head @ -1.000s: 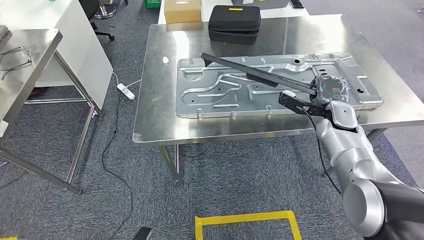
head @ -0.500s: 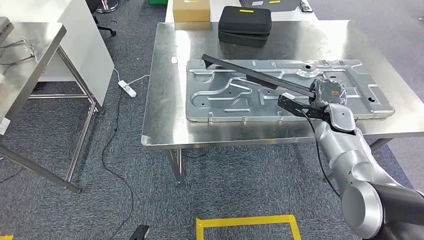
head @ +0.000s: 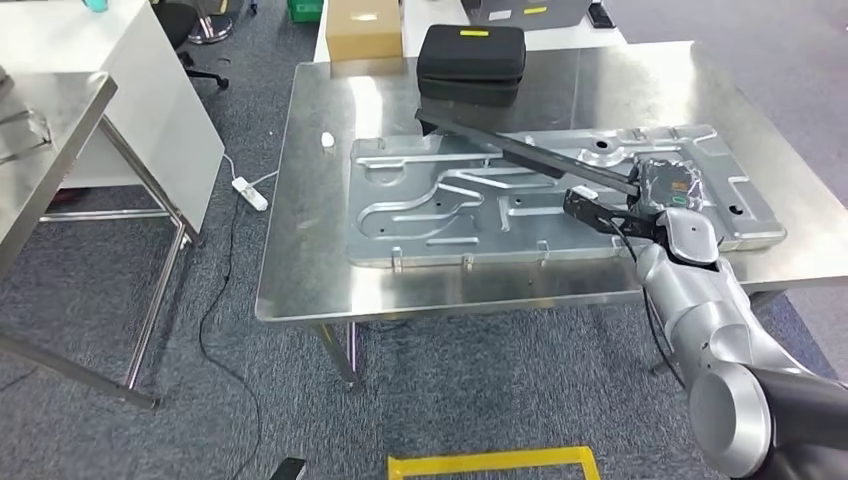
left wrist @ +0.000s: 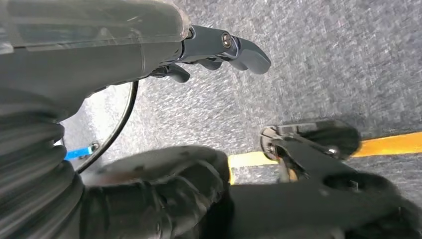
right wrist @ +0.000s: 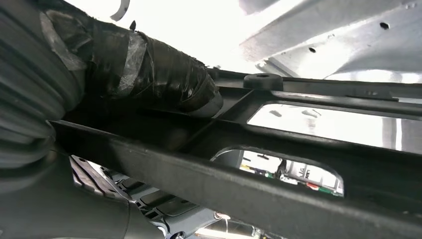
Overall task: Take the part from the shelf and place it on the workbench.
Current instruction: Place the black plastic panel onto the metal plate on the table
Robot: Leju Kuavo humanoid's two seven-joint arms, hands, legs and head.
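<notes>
Grey carpet surrounds the steel workbench (head: 310,270). Over its right half, the right hand (head: 668,185) grips one end of the long black part (head: 520,152), which slants above the stamped metal panel (head: 430,210). Placing looks underway; next, lowering and release. The left hand (left wrist: 219,47) hangs with fingers apart, holding nothing.

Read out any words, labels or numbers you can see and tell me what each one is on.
None can be read.
Black case: yellow label, too small to read.
Cardboard box: pale label, blurred.
Robot hand holding the black part: small green mark, unreadable.
Floor: yellow tape, no text.
</notes>
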